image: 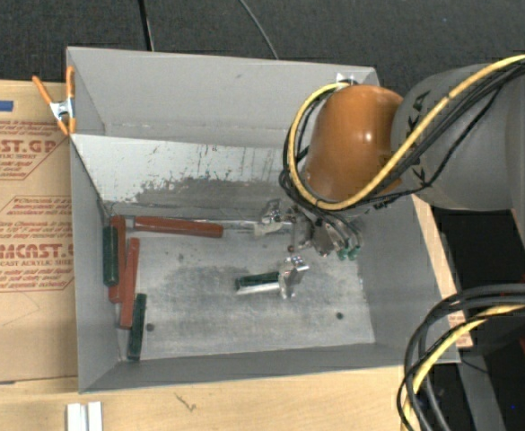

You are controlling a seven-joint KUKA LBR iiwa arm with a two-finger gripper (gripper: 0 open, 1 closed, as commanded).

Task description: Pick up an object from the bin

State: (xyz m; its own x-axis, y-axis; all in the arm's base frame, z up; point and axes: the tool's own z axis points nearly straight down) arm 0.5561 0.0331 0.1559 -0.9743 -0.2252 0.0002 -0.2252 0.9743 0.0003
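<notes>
The end effector [320, 239] sits low over the right half of the grey bin [217, 88], tucked beneath the arm's orange cover [347, 142] and looped yellow cables [296, 142]. Whether it is wide, narrow or closed on anything I cannot tell, because the cover and wrist hardware hide it from above.

Nearest to it is a small green-handled tool [255, 284], lying flat on the bin floor just beside the end effector, toward the front wall. Its shiny metal head [291, 275] points toward the wrist. By closeness alone, this looks the likeliest thing to be picked. It is not visibly held.

A little farther back lies a long red-handled tool [177, 228], stretched along the floor near the rear wall with its bright metal end reaching almost to the end effector. Well apart, against the left wall, a cluster of green and red handles [123, 281] lies lengthwise.

The risks come from crowding and shape. Two metal ends lie close to the wrist, so a descent slightly off line could land on the red-handled tool's tip instead, or nudge both. The small tool is thin and flat on bare metal — a closing grip could skate over it or catch only the head, letting it pivot and drop on the lift. The right wall is also near the bulky wrist.
</notes>
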